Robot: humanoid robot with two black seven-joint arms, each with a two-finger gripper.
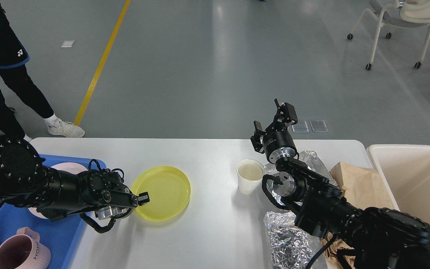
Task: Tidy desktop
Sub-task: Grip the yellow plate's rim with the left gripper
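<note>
The white desktop [207, 153] fills the lower half of the head view. A translucent yellow plate [166, 190] lies left of its centre. My left gripper [143, 198] sits at the plate's left rim with one finger lying over the rim; the other finger is hidden, so I cannot tell its grip. A white paper cup [249, 175] stands upright right of centre. My right gripper [273, 118] is raised above the table's far edge behind the cup, open and holding nothing.
A blue tray [65, 228] at the left edge holds a pale plate [64, 168] and a pink mug [21, 252]. Crumpled foil [286, 239], more foil [312, 157] and a brown paper bag [360, 186] lie at the right, next to a cream bin [416, 179]. A person [2, 63] stands beyond the far left corner.
</note>
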